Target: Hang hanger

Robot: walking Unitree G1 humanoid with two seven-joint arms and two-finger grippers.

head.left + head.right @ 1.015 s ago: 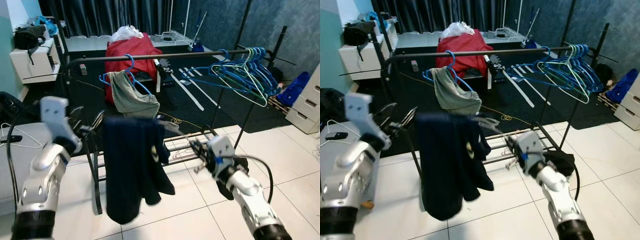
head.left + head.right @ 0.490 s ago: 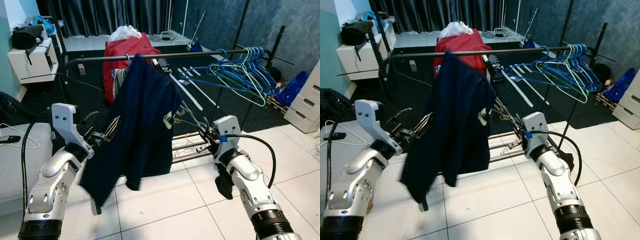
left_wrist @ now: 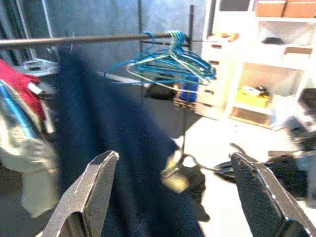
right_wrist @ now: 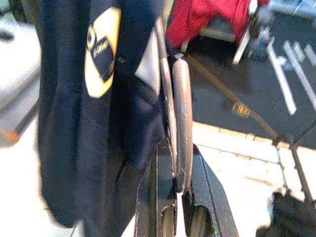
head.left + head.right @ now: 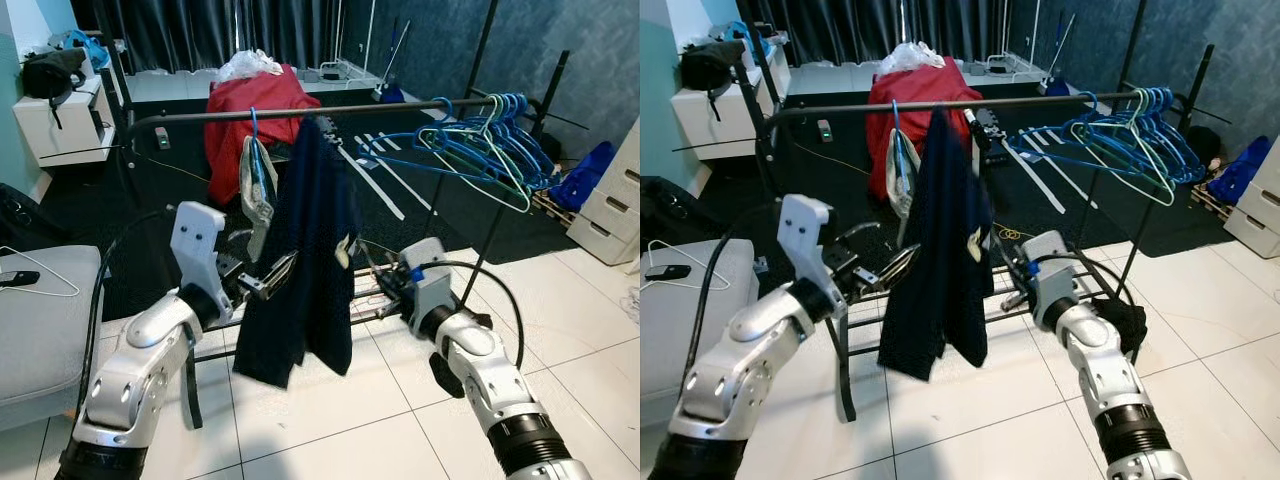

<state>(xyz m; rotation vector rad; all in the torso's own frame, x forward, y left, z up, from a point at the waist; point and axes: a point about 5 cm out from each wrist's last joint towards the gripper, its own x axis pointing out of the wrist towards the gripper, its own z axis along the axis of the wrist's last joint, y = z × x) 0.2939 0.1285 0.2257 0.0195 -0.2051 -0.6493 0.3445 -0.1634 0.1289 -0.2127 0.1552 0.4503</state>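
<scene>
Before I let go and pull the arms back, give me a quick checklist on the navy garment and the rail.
1. Navy garment hangs from the rail: cannot tell, though its top reaches the bar.
2. Hanger hook seated over the rail: cannot tell, the fabric hides it.
3. Right gripper shut on a thin metal rod beside the garment: ok in the right wrist view; whether the rod is the hanger cannot be told.
4. Left gripper jaws open, garment between the fingers: ok.
5. Neighbouring grey garment on its blue hanger, beside the navy one: ok, not tangled as far as visible.
6. Bunch of empty blue hangers apart, further along the rail: ok.
</scene>
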